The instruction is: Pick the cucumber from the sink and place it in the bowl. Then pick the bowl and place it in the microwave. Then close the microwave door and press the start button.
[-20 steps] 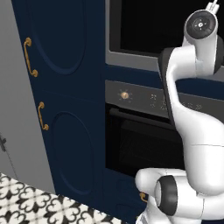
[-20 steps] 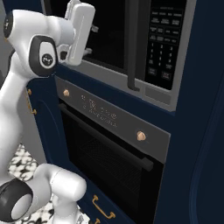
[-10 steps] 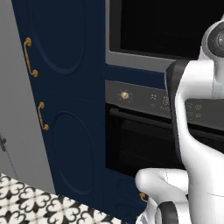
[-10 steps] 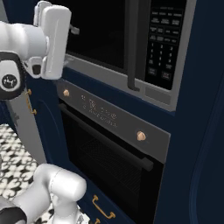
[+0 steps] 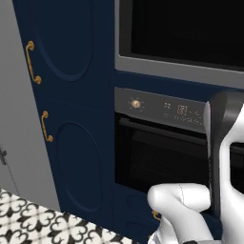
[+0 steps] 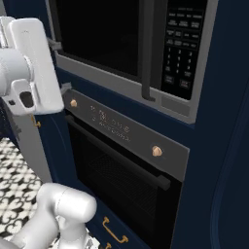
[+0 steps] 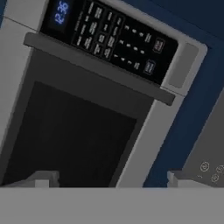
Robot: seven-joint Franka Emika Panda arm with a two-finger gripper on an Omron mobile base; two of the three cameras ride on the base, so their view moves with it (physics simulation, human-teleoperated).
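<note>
With the microwave door [image 6: 104, 36] shut flush, gripper [image 7: 109, 179] fingers spread apart, empty, facing the microwave [image 7: 100, 87] keypad [image 7: 116, 39].

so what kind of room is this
Most likely a home kitchen: a built-in microwave with a keypad sits above a wall oven with brass knobs, set in navy cabinets over patterned floor tile.

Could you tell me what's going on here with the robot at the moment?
The white robot arm is raised in front of a built-in microwave that sits above an oven. The microwave door is shut, and the hand camera looks at it and at the keypad beside it. The claw is open. It looks as if the arm is lining up to press a button, though nothing is being touched yet.
</note>
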